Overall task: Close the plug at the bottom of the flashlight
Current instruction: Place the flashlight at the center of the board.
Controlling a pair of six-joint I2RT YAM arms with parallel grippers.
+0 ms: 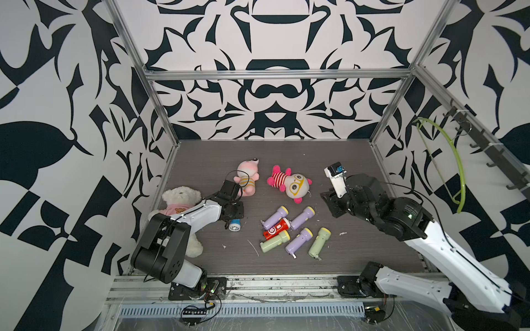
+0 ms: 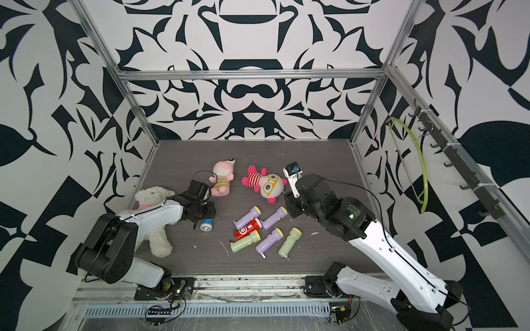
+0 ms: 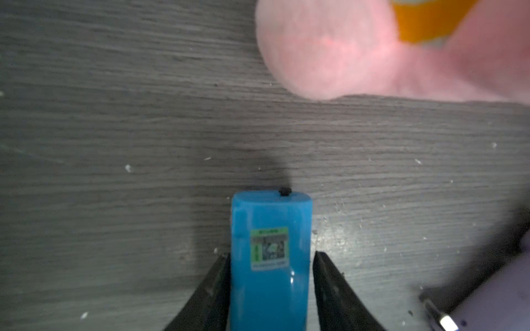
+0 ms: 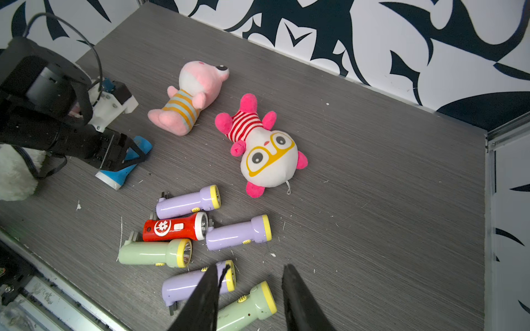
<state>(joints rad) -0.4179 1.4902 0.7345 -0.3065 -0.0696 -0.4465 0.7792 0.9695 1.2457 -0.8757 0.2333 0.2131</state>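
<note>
On woodgrain tabletop [image 3: 114, 129], left pincer [image 3: 271, 254], apart, straddles glossy blue flashlight [image 3: 269, 217]; right pincer [image 4: 251, 266] apart.

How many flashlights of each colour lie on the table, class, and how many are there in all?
Purple flashlights: 3
Green flashlights: 2
Red flashlight: 1
Blue flashlight: 1
Total: 7

Blue flashlight [image 3: 269, 272]; grey wood-grain desk [image 1: 358, 172]; black-and-white swirled walls [image 1: 272, 34]; pink plush [image 1: 247, 179] with orange-and-grey stripes.
</note>
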